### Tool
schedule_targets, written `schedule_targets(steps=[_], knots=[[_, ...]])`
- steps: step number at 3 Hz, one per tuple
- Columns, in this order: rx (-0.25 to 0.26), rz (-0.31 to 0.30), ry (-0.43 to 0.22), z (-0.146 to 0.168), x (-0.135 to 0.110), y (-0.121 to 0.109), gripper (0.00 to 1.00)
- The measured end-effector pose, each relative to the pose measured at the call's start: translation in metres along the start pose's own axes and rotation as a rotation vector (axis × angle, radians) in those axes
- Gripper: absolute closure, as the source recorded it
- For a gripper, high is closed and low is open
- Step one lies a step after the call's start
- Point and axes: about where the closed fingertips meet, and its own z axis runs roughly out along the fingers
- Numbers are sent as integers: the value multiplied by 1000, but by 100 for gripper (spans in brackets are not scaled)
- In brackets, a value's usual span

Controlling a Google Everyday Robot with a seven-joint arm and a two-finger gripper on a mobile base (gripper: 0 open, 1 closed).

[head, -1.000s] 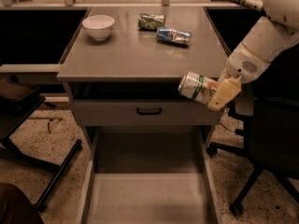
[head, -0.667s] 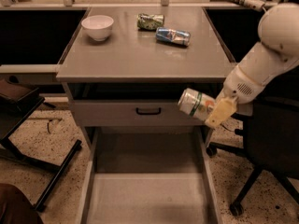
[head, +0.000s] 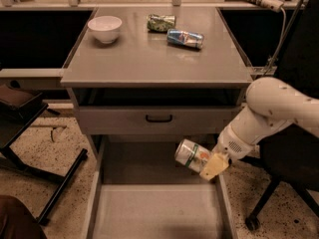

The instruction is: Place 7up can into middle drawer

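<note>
gripper (head: 212,166) at right edge of middle drawer (head: 154,215) | jaws pinching 7up can (head: 191,155), tipped sideways | you wanna go lower and inward before release

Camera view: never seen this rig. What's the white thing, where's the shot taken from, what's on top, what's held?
There is only one picture of this moment. It looks down at a grey cabinet from the front; where the camera is mounted is not on record.

The white thing on the right is the robot's single arm. At its end is a two-finger gripper, which is shut on the 7up can. The can is tipped on its side and hangs over the pulled-out middle drawer; it is not yet set down.

On the cabinet top are a white bowl, a dark green can and a blue-and-red can, both cans lying down. Just below the top is a closed drawer front with a black handle.
</note>
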Motion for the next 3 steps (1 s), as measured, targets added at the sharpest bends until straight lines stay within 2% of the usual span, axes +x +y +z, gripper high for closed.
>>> schedule_targets(steps=[1,2,3], knots=[[-88,-8,19,51,15,29,100],[-88,-8,19,51,15,29,100],[-61,19,-11,71,14,22,100]])
